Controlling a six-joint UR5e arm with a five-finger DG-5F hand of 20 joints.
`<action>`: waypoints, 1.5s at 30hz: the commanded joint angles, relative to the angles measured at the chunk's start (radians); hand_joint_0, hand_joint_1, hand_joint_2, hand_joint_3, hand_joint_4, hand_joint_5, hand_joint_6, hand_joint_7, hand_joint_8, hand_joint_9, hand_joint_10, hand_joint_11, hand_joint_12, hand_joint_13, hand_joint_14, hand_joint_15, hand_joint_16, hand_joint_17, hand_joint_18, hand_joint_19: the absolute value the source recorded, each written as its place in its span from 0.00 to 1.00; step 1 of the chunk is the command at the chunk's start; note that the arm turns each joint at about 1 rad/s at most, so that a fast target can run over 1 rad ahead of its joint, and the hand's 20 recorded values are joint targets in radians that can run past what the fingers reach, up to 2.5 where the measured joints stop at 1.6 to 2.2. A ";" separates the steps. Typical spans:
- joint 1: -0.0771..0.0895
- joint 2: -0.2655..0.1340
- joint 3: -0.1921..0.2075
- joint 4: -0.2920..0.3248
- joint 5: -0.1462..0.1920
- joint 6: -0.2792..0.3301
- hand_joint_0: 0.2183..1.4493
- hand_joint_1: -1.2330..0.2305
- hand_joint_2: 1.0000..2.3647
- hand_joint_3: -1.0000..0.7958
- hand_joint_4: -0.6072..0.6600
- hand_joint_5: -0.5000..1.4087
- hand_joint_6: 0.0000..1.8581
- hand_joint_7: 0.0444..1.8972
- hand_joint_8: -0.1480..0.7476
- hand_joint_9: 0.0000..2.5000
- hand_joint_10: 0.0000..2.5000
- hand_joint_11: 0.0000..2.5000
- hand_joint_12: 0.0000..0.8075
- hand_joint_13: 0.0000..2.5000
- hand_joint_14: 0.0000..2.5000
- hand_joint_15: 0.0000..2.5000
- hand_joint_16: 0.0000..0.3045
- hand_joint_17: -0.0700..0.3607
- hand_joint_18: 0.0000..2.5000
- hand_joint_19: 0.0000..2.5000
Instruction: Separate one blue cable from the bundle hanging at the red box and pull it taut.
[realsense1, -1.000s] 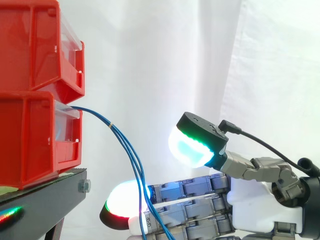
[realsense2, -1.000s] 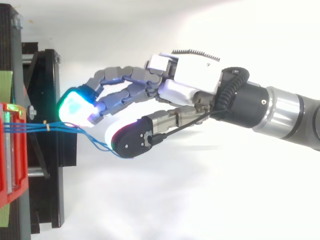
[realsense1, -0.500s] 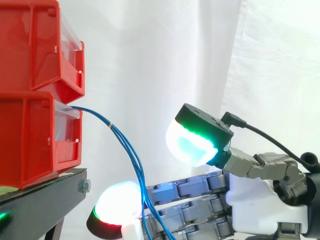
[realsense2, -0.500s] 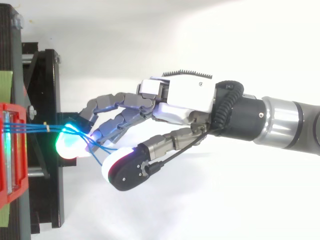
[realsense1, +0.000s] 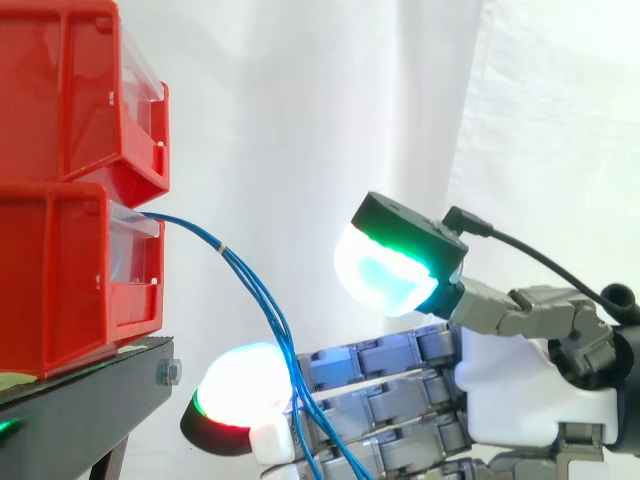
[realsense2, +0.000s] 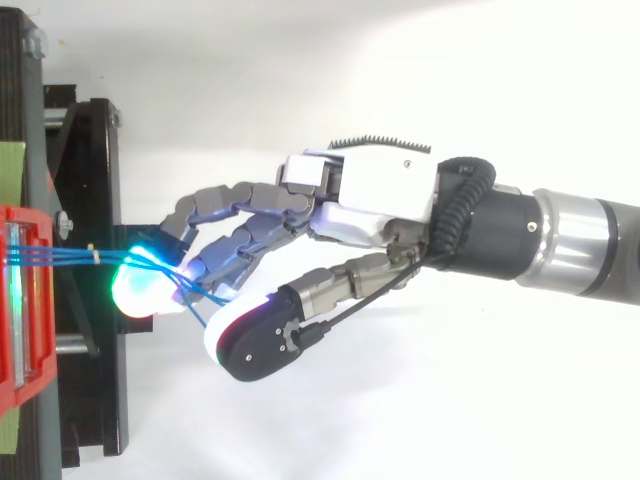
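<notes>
Several blue cables (realsense1: 236, 266) are seen leaving the front of the lower red box (realsense1: 60, 280) as one bundle, bound by a small pale band a short way out from the red box. Past the band the strands are fanned slightly and hang in a slack curve, down and away from the red box. None of them is drawn tight.

The hand (realsense1: 520, 390) is held lower than the red box's front lip and out from it. Its fingers (realsense1: 370, 400) are stretched nearly straight toward the red box. The thumb is raised well apart from them, so the hand is spread and nothing is clamped between thumb and fingers. The thumb's green and cyan pad (realsense1: 382, 280) is kept clear of the cables, on the side away from the red box. A fingertip pad (realsense1: 240, 385) glowing white and red lies nearest the red box, and the cables are seen crossing the fingers just behind it.

From above, the strands (realsense2: 60, 256) are run straight out from the red box (realsense2: 20, 300) to the fingertips (realsense2: 140, 288). There they are passed in among the fingers and run on out of sight under the thumb. The hand (realsense2: 385, 195) is reached in from the side opposite the red box.

The red box is set on a black stand (realsense1: 80, 410), with a second red bin (realsense1: 70, 90) stacked on top.
</notes>
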 joint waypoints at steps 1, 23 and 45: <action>-0.007 0.007 0.000 -0.010 -0.014 -0.001 0.29 0.40 0.00 0.31 0.68 0.19 0.27 0.53 0.46 0.20 0.00 0.11 0.39 0.27 0.01 0.16 0.13 0.37 0.27 0.22; -0.031 0.018 0.051 -0.072 -0.022 0.002 0.29 0.45 0.00 0.32 0.68 0.20 0.27 0.57 0.47 0.23 0.00 0.12 0.39 0.29 0.01 0.17 0.13 0.37 0.29 0.23; -0.057 0.039 0.052 -0.142 -0.033 -0.017 0.32 0.40 0.01 0.39 0.60 0.21 0.27 0.76 0.47 0.24 0.00 0.14 0.39 0.30 0.01 0.18 0.13 0.37 0.30 0.23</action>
